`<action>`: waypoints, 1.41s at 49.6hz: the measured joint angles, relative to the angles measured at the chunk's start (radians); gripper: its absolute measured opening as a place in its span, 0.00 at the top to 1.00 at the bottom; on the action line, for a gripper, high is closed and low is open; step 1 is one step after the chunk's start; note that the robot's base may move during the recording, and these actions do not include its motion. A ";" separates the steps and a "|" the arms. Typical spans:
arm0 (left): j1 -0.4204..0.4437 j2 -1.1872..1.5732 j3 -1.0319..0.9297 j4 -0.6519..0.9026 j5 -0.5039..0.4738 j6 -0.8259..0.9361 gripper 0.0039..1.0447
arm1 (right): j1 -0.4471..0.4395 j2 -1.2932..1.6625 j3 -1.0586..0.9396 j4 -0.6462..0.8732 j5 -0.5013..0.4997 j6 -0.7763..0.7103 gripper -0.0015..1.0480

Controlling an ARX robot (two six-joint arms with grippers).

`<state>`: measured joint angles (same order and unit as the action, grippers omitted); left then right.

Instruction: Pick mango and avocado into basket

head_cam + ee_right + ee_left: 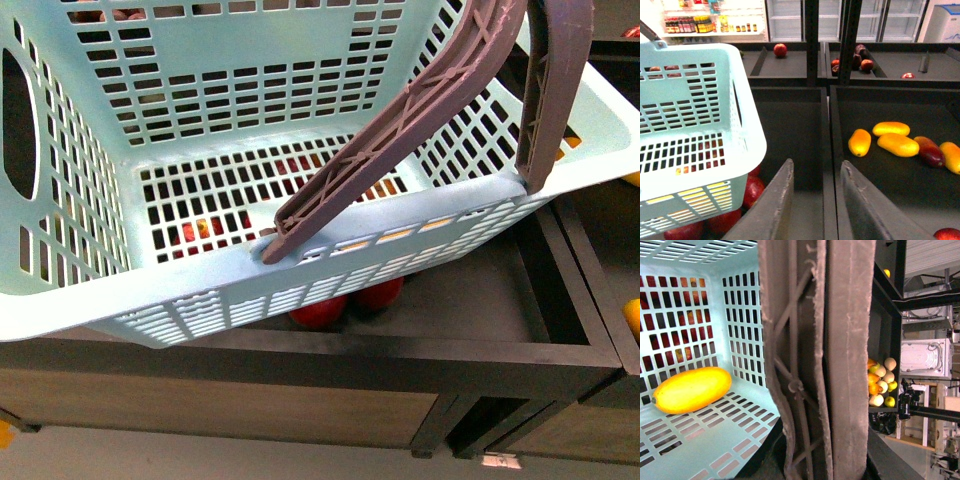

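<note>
- right gripper is moderately open and empty, above a dark bin.
- left gripper: holding the basket by its handle.
- mango lies in the basket.

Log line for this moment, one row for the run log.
mango lying in basket | avocado not seen | right gripper open, empty | left gripper closed around basket handle

basket: 1 | handles: 1 | mango inside: 1 | yellow-orange shelf fruits: 4
</note>
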<state>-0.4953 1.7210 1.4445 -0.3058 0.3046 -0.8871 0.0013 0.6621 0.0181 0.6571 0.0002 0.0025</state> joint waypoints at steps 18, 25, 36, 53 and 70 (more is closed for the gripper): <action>0.000 0.000 0.000 0.000 0.001 -0.001 0.83 | 0.000 -0.001 0.000 -0.002 0.000 0.000 0.13; -0.001 0.000 0.000 0.000 0.000 -0.001 0.83 | 0.000 -0.001 0.000 -0.002 0.003 0.000 0.09; -0.010 0.000 0.000 0.000 0.023 -0.010 0.83 | -0.001 -0.002 0.000 -0.003 0.003 0.000 0.08; -0.002 0.000 0.000 0.003 -0.001 -0.007 0.83 | -0.001 -0.002 0.000 -0.003 0.001 0.000 0.08; -0.001 0.000 -0.002 0.003 0.003 -0.002 0.83 | -0.001 -0.002 0.000 -0.004 0.000 0.001 0.08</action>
<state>-0.4965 1.7210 1.4429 -0.3031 0.3077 -0.8886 0.0006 0.6601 0.0181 0.6529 0.0006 0.0032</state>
